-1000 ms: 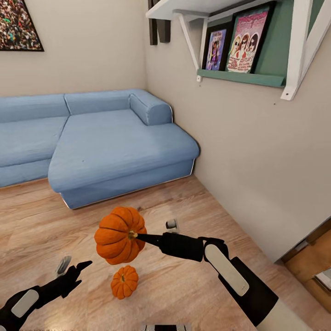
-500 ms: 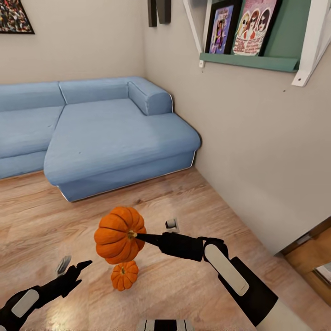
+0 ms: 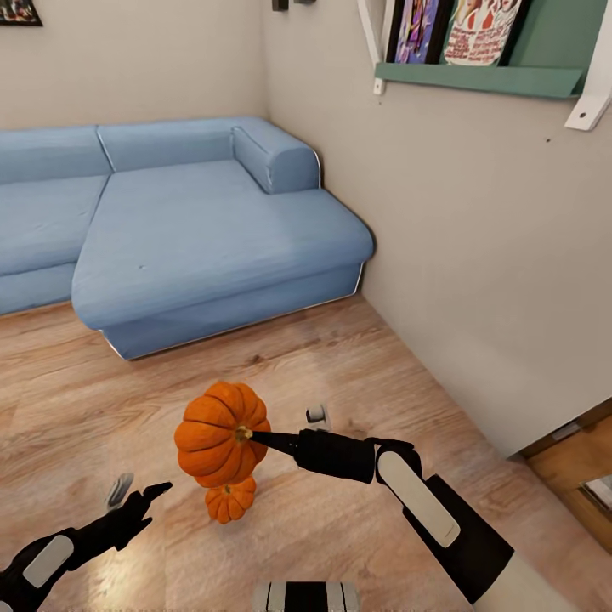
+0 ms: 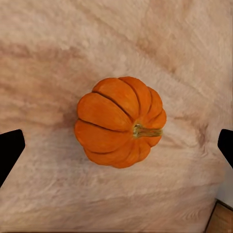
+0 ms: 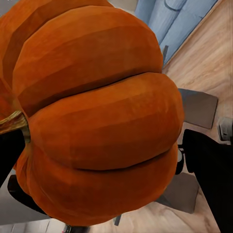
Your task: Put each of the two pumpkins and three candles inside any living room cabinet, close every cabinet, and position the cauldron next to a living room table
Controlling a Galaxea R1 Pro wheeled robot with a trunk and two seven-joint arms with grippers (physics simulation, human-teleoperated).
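Observation:
My right gripper (image 3: 255, 439) is shut on a bright-orange ribbed pumpkin (image 3: 219, 433), one finger at its stem, holding it in the air above the wooden floor. In the right wrist view this pumpkin (image 5: 97, 116) takes up nearly the whole frame between the dark fingers (image 5: 208, 165). A second, smaller-looking pumpkin (image 3: 229, 501) lies on the floor just beyond and below it, partly hidden by it. The left wrist view looks straight down on that pumpkin (image 4: 119, 121), with the fingertips (image 4: 9, 148) far apart at both sides. My left gripper (image 3: 146, 495) is open, low at the left, near the floor pumpkin.
A blue corner sofa (image 3: 195, 229) stands ahead on the left against the back wall. A beige wall (image 3: 476, 255) runs along the right, carrying a green shelf (image 3: 484, 81) with pictures. A brown wooden opening (image 3: 569, 476) shows at the lower right.
The whole view has shifted: sofa, shelf and floor pumpkin have slid upward in the picture, so the camera has moved. Both arms and the held pumpkin keep their places in the view.

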